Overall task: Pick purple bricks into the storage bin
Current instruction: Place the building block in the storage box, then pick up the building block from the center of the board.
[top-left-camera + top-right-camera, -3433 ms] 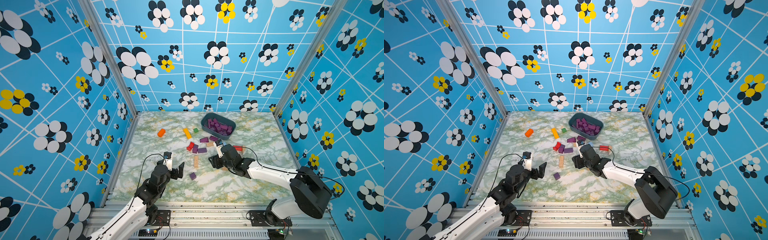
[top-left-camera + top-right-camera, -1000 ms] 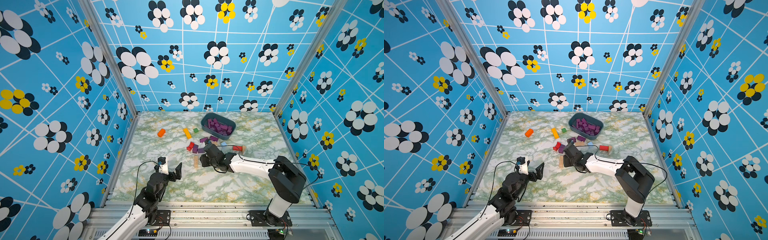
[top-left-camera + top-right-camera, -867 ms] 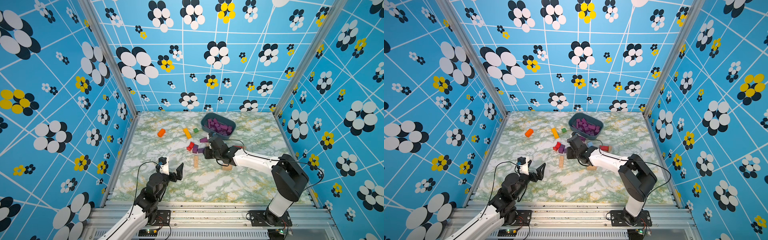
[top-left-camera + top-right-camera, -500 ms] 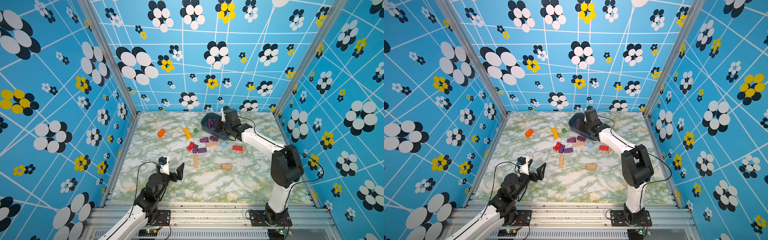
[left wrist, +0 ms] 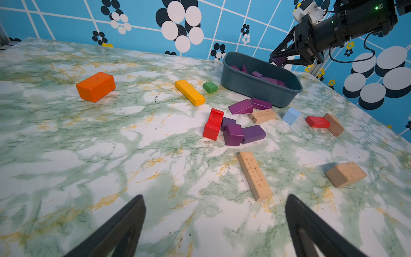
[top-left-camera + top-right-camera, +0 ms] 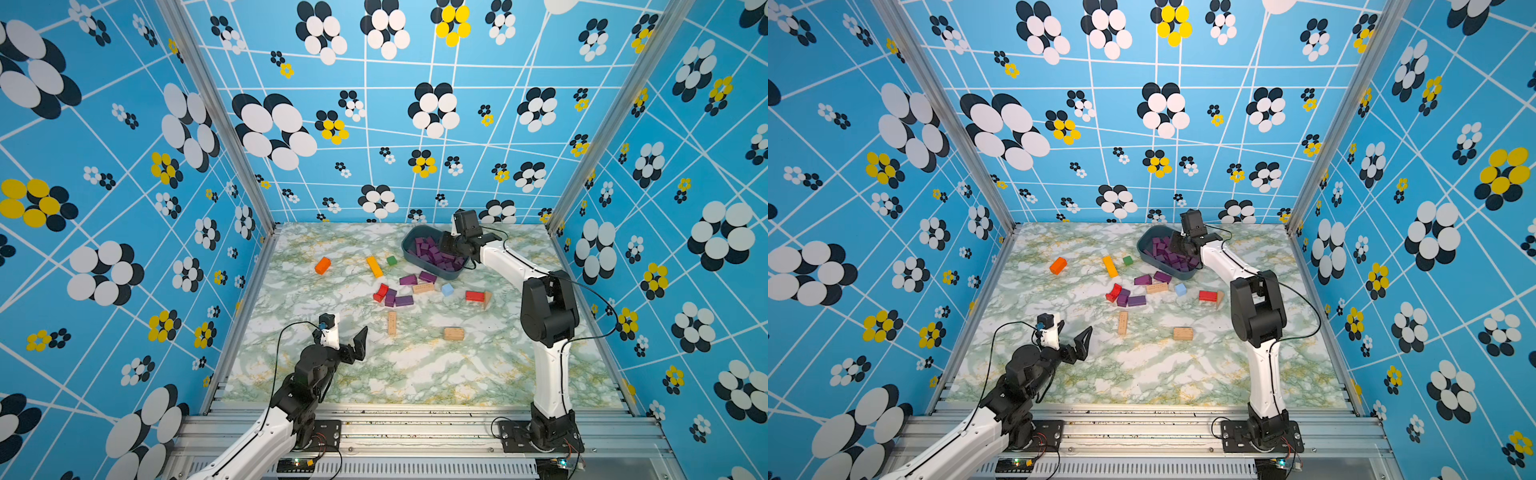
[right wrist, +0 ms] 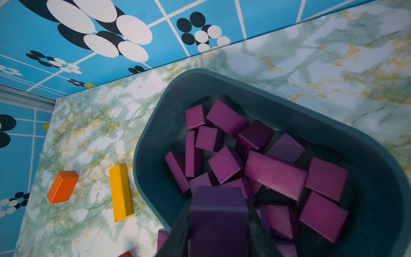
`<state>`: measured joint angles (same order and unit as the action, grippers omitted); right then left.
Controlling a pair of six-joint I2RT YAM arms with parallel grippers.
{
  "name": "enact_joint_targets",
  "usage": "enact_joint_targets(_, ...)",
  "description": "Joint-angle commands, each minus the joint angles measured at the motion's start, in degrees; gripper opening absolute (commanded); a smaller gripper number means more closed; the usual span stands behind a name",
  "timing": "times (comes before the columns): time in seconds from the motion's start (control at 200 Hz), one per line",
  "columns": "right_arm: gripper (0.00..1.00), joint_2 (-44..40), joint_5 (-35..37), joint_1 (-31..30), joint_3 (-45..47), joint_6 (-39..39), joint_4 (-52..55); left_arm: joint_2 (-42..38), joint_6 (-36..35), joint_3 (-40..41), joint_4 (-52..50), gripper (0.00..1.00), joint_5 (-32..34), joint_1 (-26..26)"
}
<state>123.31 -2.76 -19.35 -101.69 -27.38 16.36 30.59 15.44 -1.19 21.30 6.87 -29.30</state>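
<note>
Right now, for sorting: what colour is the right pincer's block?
Dark purple block; right wrist view.

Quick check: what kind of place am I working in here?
Probably a robot test booth, not a home: blue flowered wall panels in metal framing, a marble-print table, and a left arm and right arm bolted to a front rail.

- Both top views sit high above the near edge of the tabletop, far from the storage bin, looking down over the whole scene; the two are nearly identical.
- The left wrist view sits low over the tabletop, well short of the storage bin, facing it.
- The right wrist view hangs close above the storage bin, looking down into it.
- All share the storage bin.
</note>
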Motion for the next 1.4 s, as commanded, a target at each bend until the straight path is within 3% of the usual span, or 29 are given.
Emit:
enact_joint_targets(0.0, 0.36, 1.0, 3.0, 0.0, -1.9, 1.9, 2.5, 0.4, 0.4, 0.2, 1.8, 1.0, 0.5, 0.4)
enact_joint_targets(0.165, 0.69, 0.7, 2.6, 0.0, -0.7, 4.6, 1.5, 0.8, 0.2, 0.1, 2.2, 0.99, 0.1, 0.4)
enact_joint_targets(0.31, 0.83, -1.6, 4.1, 0.0, 0.9, 5.5, 2.6, 0.7, -0.2, 0.1, 2.3, 1.0, -0.6, 0.5)
enact_joint_targets(0.495, 0.86, -10.5, 0.6, 0.0, 9.4, 6.6, -0.4, 0.9, -0.3, 0.1, 2.4, 1.0, -0.9, 0.5)
enact_joint_targets(0.77, 0.94, -29.0, -4.9, 0.0, 31.4, 10.1, -8.4, 3.7, 0.0, -1.9, -0.3, 0.99, 0.7, 0.6)
enact_joint_targets(0.999, 0.99, -43.6, -10.5, 0.0, 47.2, 12.7, -13.4, 7.5, 8.6, -10.4, -9.1, 1.0, -1.6, 0.6)
enact_joint_targets(1.214, 0.99, -54.8, -17.4, -0.1, 62.0, 6.7, -24.9, 20.7, 8.9, -19.0, -11.4, 1.0, -3.5, 0.6)
enact_joint_targets(1.399, 0.99, -57.6, -20.3, -0.4, 69.4, 1.1, -32.6, 33.7, 7.8, -28.5, -15.3, 0.99, -7.4, 0.4)
